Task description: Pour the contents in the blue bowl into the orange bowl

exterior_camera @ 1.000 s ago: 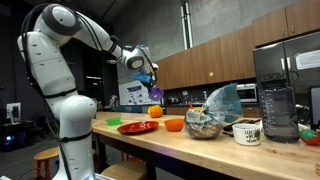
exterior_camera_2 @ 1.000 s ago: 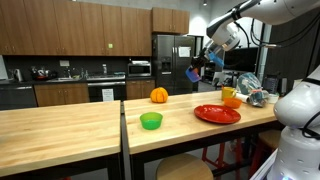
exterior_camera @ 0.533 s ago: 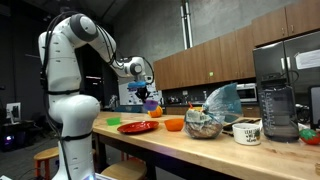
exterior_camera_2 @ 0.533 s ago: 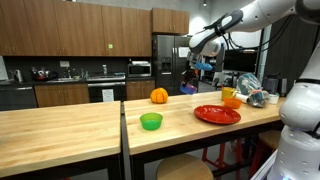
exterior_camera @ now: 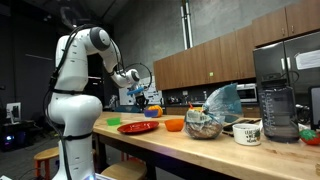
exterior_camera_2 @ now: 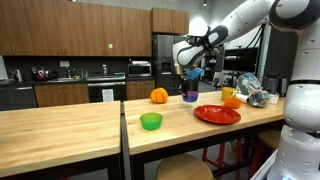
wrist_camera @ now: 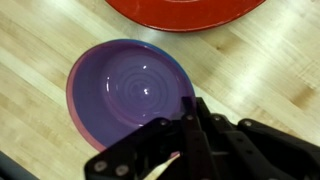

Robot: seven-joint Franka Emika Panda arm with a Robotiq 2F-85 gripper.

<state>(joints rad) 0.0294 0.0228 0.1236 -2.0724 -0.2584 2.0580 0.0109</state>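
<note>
The small, shallow bluish-purple plastic bowl (wrist_camera: 130,90) was held upright above the wooden bench (wrist_camera: 270,80), just beside the flat round red plate (wrist_camera: 185,10). It looked empty, so the pour seemed made. The black pincer (wrist_camera: 190,112) reached its rim on the side farther from the red plate; its jaws were clamped there. If a finger caught the rim on lifting after letting go, the light bowl might tip or skid into the red plate. The small bright orange plastic bowl (exterior_camera_2: 231,99) stood across the red plate, out of harm.
</note>
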